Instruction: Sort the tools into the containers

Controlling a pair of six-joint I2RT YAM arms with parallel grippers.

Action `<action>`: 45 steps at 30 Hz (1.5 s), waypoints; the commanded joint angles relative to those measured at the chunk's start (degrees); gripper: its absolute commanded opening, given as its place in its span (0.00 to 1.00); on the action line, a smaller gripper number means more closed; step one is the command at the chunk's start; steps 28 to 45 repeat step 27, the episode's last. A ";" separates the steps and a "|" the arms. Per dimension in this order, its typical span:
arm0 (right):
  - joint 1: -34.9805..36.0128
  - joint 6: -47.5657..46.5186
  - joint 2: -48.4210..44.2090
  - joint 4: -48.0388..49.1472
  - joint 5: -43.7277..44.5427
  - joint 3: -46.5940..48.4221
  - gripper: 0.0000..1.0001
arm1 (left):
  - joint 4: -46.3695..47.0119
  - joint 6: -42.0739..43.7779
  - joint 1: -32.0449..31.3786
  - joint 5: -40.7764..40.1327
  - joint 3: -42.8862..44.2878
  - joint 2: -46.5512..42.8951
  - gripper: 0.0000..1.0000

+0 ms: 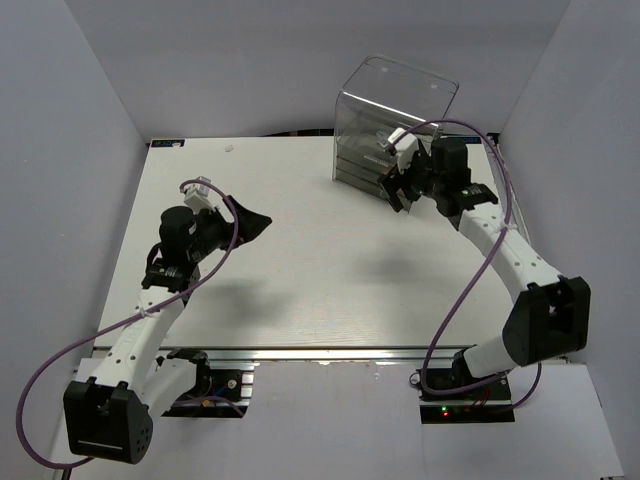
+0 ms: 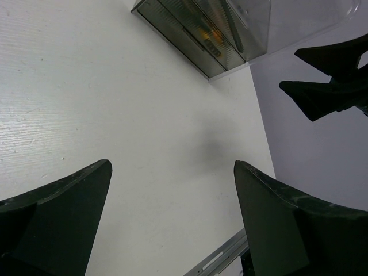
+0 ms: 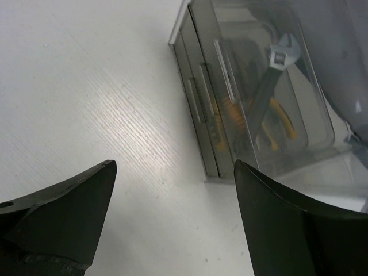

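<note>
Now, tools: I am seeing the adjustable wrench (image 3: 271, 79) lying aslant inside the top drawer (image 3: 313, 115), at the upper right of the right wrist view. The yellow-orange-handled pliers (image 3: 280, 122) are lying under or beside it; through the smoky plastic I cannot tell which.
Other tools: an orange shape (image 3: 221, 127) is showing through a lower drawer front, too blurred to name.
Where they go: the drawer cabinet (image 1: 395, 110) is standing at the upper right of the table (image 1: 300, 290), its drawer fronts looking about flush.
Handling, wrench: I am judging it to be steel, stiff, heavy for its size and slick, so I would be pinching it across the flat handle near mid-length.
Handling, pliers: the sleeved handles should be giving better friction. They may pivot, though, so I would be closing over both of them near the joint.
Handling, drawers: they are looking like light plastic with thin bar pulls (image 3: 225, 69), and I am expecting the cabinet to slide if one is tugged hard.
Right side: the right gripper (image 3: 172, 164) is hovering just in front of the cabinet, its fingers (image 3: 276, 218) spread wide, holding and touching nothing.
Left side: the left gripper (image 2: 172, 167) is hanging over bare table at centre left of the overhead view, well apart from the cabinet. Its fingers (image 2: 63, 213) are likewise spread wide and empty.
Progress: I am reckoning the sorting nearly or wholly done.
</note>
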 commanded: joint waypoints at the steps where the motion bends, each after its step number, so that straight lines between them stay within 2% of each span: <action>1: -0.53 3.85 -7.29 3.97 4.83 -3.37 0.89 | 1.95 1.58 -0.04 2.32 2.63 -0.38 0.98; 3: -0.62 5.52 -9.94 6.35 10.17 -6.37 0.89 | 1.95 1.76 -0.04 2.23 2.90 -0.56 0.98; 8: -0.62 6.76 -11.36 4.07 16.09 -7.25 0.89 | 1.95 1.76 -0.03 2.14 2.98 -1.79 0.98; 15: -0.71 6.67 -13.55 0.65 13.21 -7.78 0.89 | 1.25 2.64 -0.03 2.14 3.33 -2.67 0.98; 27: -0.62 8.33 -15.93 1.00 10.30 -10.33 0.90 | 0.02 2.55 -0.03 1.53 2.19 -5.04 0.98; 45: -0.62 8.33 -15.93 1.00 10.30 -10.33 0.90 | 0.02 2.55 -0.03 1.53 2.19 -5.04 0.98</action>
